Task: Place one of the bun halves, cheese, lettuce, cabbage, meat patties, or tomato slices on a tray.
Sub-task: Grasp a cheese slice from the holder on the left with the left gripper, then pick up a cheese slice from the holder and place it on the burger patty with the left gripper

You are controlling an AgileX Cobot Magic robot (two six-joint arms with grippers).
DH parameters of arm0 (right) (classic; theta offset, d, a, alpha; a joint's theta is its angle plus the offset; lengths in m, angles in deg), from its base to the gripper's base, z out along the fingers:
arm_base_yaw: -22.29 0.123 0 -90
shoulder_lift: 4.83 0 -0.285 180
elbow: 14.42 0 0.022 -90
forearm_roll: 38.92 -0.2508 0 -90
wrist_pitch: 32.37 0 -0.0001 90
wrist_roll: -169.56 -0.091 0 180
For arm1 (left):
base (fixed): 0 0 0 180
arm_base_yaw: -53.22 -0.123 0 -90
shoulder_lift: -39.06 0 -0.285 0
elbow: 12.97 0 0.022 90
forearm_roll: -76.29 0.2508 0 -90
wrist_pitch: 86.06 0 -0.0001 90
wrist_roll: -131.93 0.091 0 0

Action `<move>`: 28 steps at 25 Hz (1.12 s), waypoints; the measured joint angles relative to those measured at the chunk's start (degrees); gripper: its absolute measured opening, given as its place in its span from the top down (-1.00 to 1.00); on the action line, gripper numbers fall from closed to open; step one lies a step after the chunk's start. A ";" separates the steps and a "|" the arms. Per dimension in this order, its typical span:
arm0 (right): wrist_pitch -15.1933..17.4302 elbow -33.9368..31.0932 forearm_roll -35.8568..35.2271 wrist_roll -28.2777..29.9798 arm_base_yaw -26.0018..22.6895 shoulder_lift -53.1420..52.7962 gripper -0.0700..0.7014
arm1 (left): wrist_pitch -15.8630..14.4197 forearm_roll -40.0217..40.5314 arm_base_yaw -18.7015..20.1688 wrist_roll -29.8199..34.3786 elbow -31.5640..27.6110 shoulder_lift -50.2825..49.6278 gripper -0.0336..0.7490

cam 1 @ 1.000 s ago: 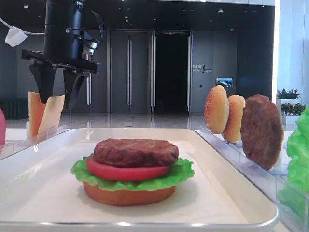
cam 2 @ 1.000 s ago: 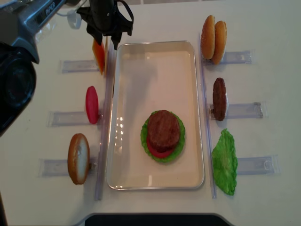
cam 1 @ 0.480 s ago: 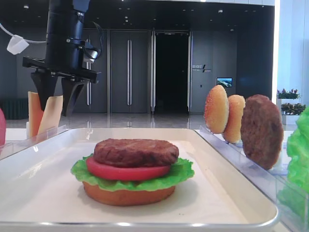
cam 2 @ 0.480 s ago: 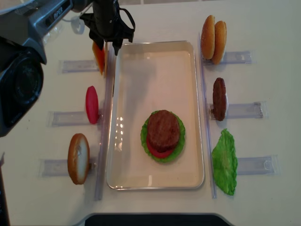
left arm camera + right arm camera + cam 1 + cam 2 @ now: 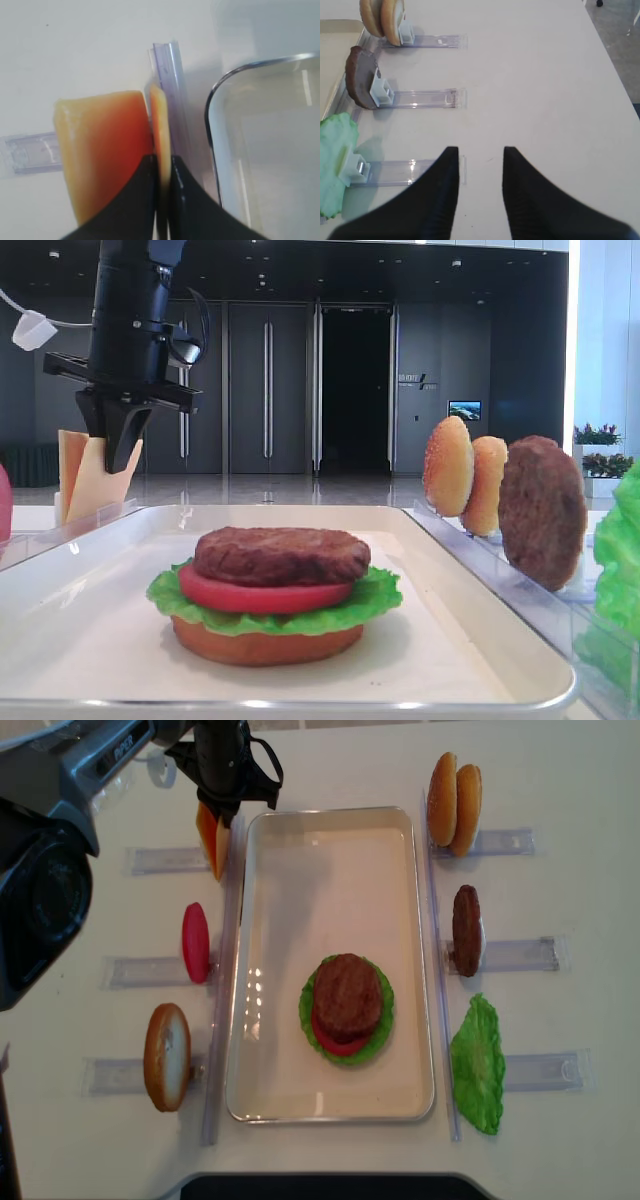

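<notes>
Two pale yellow-orange cheese slices stand on edge in a clear rack left of the white tray (image 5: 330,812). My left gripper (image 5: 161,160) is shut on the thin cheese slice (image 5: 160,112) nearest the tray rim (image 5: 212,105). The other cheese slice (image 5: 100,150) leans just left of it. From the front, the left gripper (image 5: 118,462) hangs straight down onto the cheese (image 5: 95,490). On the tray sits a stack (image 5: 347,997) of bun, lettuce, tomato and meat patty. My right gripper (image 5: 480,150) is open over bare table with nothing between its fingers.
Clear racks line both sides of the tray. The right side holds two bun halves (image 5: 455,790), a meat patty (image 5: 466,930) and lettuce (image 5: 478,1065). The left side holds a tomato slice (image 5: 195,942) and a bun half (image 5: 167,1057).
My left gripper came down over the cheese rack and went from open to shut on the slice nearest the tray. The right gripper and the stack have not moved.
</notes>
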 joint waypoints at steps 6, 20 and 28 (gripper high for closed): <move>0.00 0.00 0.00 0.00 0.00 0.00 0.20 | -0.56 -1.29 0.00 0.46 0.51 0.99 0.84; 0.00 0.00 0.00 0.00 0.00 0.00 0.20 | -3.23 -6.18 0.05 1.03 2.47 7.15 0.84; 0.00 0.00 0.00 0.00 0.00 0.00 0.20 | -3.42 -8.67 1.01 1.89 2.41 10.34 0.84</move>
